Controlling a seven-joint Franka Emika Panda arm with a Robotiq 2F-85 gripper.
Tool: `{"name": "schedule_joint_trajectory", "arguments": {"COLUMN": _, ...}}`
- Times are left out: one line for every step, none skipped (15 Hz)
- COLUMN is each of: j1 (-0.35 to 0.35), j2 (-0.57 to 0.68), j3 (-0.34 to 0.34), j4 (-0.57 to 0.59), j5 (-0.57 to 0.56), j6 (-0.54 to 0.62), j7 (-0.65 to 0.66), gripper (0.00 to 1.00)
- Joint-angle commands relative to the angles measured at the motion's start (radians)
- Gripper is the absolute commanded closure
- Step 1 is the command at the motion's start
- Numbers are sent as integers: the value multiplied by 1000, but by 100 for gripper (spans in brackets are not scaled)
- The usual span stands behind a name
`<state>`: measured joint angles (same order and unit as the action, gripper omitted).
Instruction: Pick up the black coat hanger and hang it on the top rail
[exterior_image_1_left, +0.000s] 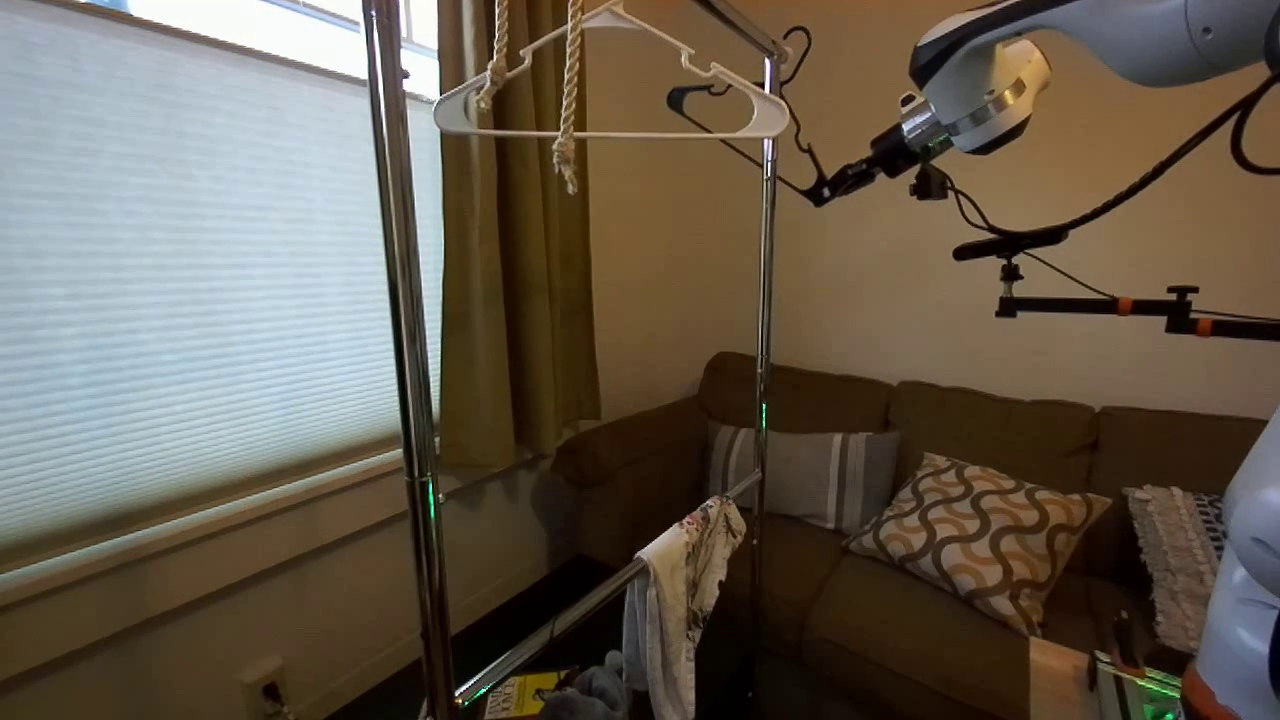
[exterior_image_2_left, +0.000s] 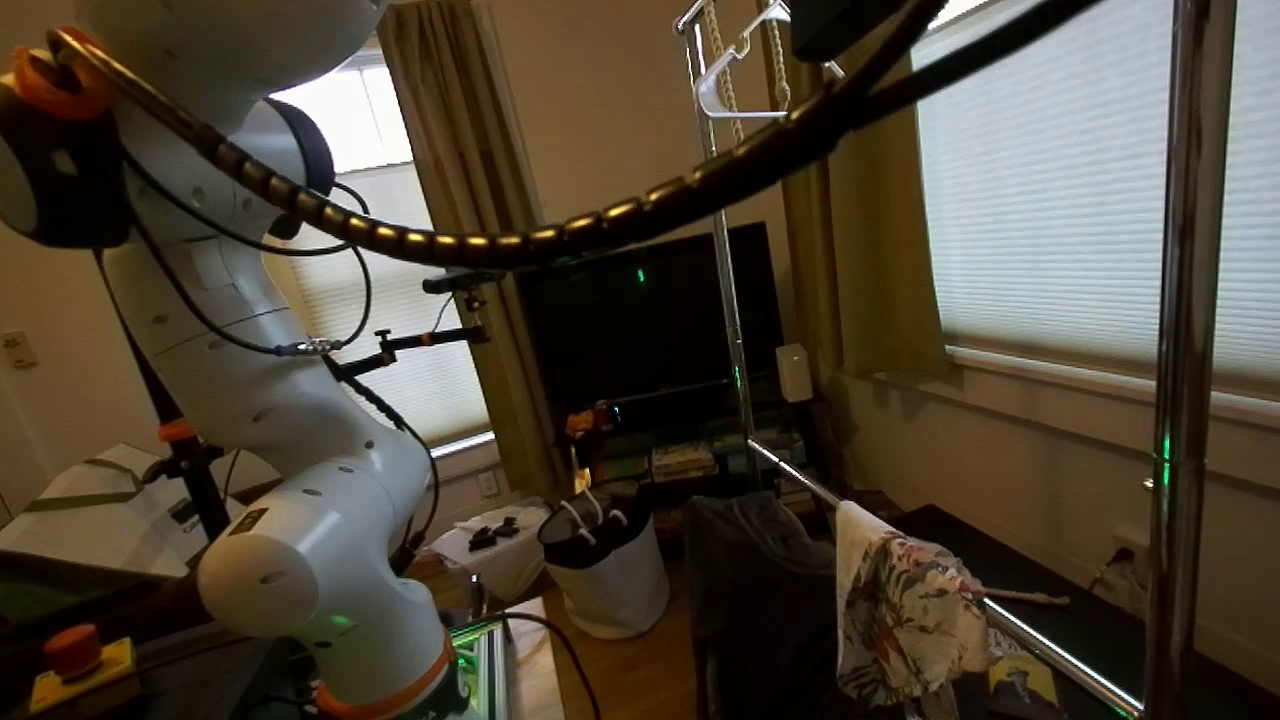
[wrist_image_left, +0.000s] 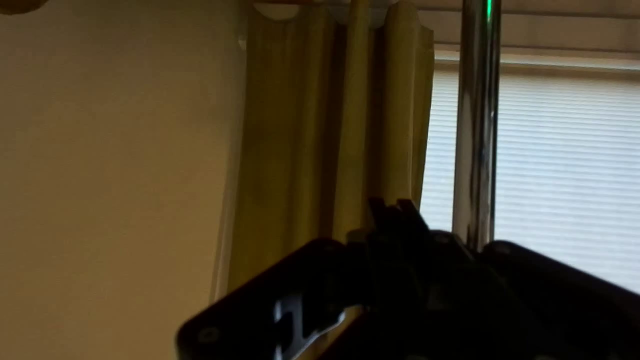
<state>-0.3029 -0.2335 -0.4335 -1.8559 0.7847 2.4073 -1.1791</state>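
The gripper (exterior_image_1_left: 834, 187) pinches one bottom corner of the black coat hanger (exterior_image_1_left: 741, 153), on the robot's side of the garment rack (exterior_image_1_left: 765, 330). The hanger is thin and triangular, with a curved hook on top, a notch in the shoulder and a broader, rounded end opposite the held corner. It is tilted, the bottom bar sloping down towards the gripper.

In an exterior view a pole (exterior_image_1_left: 768, 220) of the rack and one end of a white hanger (exterior_image_1_left: 655, 135) cross the black one, so its shoulder is hard to follow. In the wrist view the fingers (wrist_image_left: 320, 267) are dark against the light, and the hanger cannot be told from them. In an exterior view the arm (exterior_image_2_left: 290, 390) looms large and its cable (exterior_image_2_left: 600, 222) crosses before the rack; the hanger cannot be made out.

Most of the hanger lies above the fingertips, reaching from them towards the rack. Its hook shows just beside the end of the rack's top rail (exterior_image_1_left: 740, 28), a thin silver-grey bar running out of view; whether they touch cannot be told. Within the rack hang the white hanger, its hook cut off, and two ropes (exterior_image_1_left: 572, 80). A flowered cloth (exterior_image_1_left: 690, 570) drapes over the rack's lower bar (exterior_image_1_left: 550, 633). Beyond the rack are a brown sofa (exterior_image_1_left: 880, 610) and an olive curtain (exterior_image_1_left: 520, 300).
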Motion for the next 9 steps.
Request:
{"name": "schedule_joint_trajectory", "arguments": {"j1": 11, "j2": -4, "j3": 2, "j4": -4, "j5": -56, "j6": -7, "j7": 42, "gripper": 98}}
{"name": "schedule_joint_trajectory", "arguments": {"j1": 13, "j2": -3, "j3": 4, "j4": -5, "j5": -67, "j6": -6, "j7": 48, "gripper": 98}}
{"name": "schedule_joint_trajectory", "arguments": {"j1": 14, "j2": -2, "j3": 5, "j4": -7, "j5": -73, "j6": -8, "j7": 54, "gripper": 98}}
{"name": "schedule_joint_trajectory", "arguments": {"j1": 14, "j2": 0, "j3": 4, "j4": -6, "j5": -79, "j6": -10, "j7": 58, "gripper": 98}}
{"name": "schedule_joint_trajectory", "arguments": {"j1": 14, "j2": 3, "j3": 2, "j4": -3, "j5": -80, "j6": -13, "j7": 63, "gripper": 98}}
{"name": "schedule_joint_trajectory", "arguments": {"j1": 14, "j2": 5, "j3": 1, "j4": -1, "j5": -83, "j6": -14, "j7": 69, "gripper": 98}}
{"name": "schedule_joint_trajectory", "arguments": {"j1": 13, "j2": 8, "j3": 0, "j4": 2, "j5": -89, "j6": -18, "j7": 75, "gripper": 98}}
{"name": "schedule_joint_trajectory", "arguments": {"j1": 13, "j2": 11, "j3": 0, "j4": 5, "j5": -95, "j6": -20, "j7": 82, "gripper": 98}}
{"name": "schedule_joint_trajectory", "arguments": {"j1": 12, "j2": 15, "j3": -1, "j4": 7, "j5": -104, "j6": -24, "j7": 89, "gripper": 98}}
